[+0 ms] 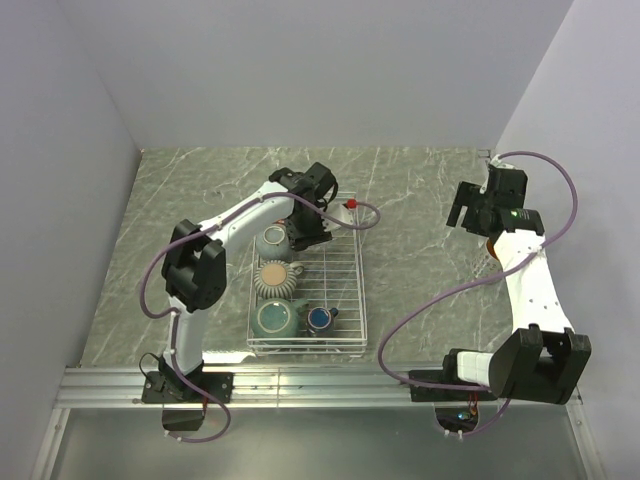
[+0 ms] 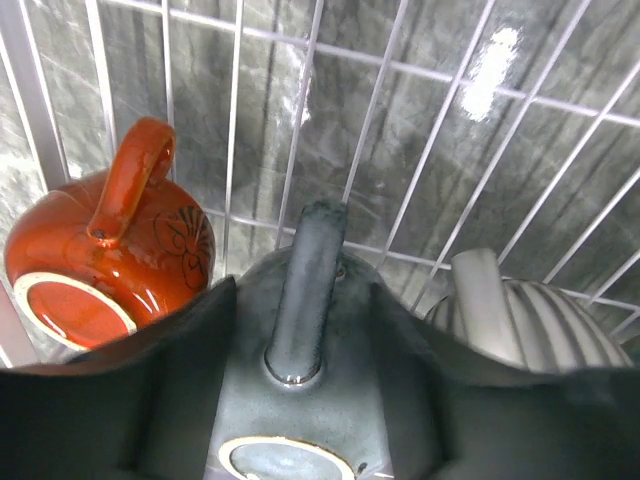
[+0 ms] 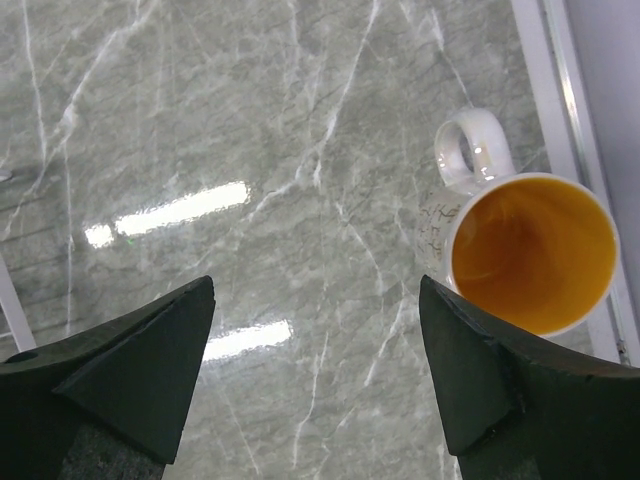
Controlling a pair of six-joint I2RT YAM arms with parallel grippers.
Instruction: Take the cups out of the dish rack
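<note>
One white mug [image 3: 520,250] stands unloaded on the tabletop [image 3: 250,120] at 3 o'clock of the dish rack [image 1: 345,280], below my right jaws, which are apart and empty; at least five more remain racked, my left jaws apart astride the handle of a grey-teal mug [image 2: 305,290] beside the red-brown mug [image 2: 110,250].

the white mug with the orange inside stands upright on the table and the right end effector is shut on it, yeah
No: the white mug stands upright on the table, but the right end effector is open and not holding it, as the right wrist view shows.
</note>
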